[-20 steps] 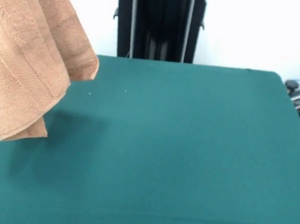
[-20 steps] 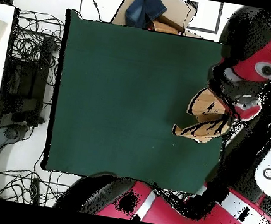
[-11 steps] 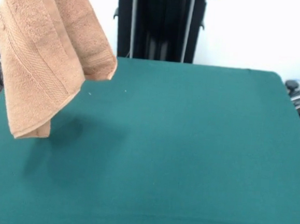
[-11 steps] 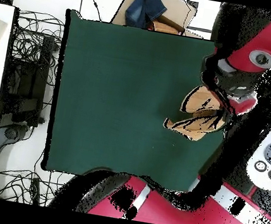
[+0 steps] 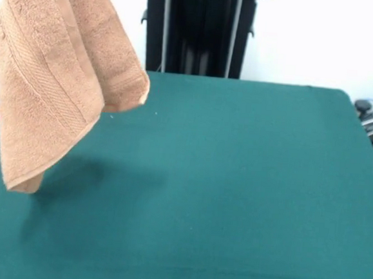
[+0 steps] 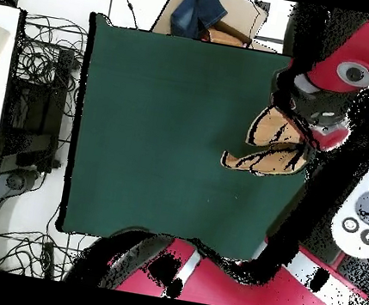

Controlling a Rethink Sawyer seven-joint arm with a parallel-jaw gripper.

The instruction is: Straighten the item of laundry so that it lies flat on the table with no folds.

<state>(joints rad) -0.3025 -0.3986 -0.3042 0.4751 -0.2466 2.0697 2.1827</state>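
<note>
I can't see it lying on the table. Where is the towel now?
The towel hangs in the air at the front view's left, above the green table; overhead, it sits below the red arm.

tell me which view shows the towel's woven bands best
The front view. There the towel hangs folded above the table, its woven bands running plainly down the near face. In the overhead view the towel is only a small bunched shape under the arm, with no bands readable.

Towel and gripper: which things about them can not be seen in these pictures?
- Front view: the towel runs off the top edge, so its held part is cut off.
- Overhead view: the red arm covers the towel's upper end and the gripper.
</note>
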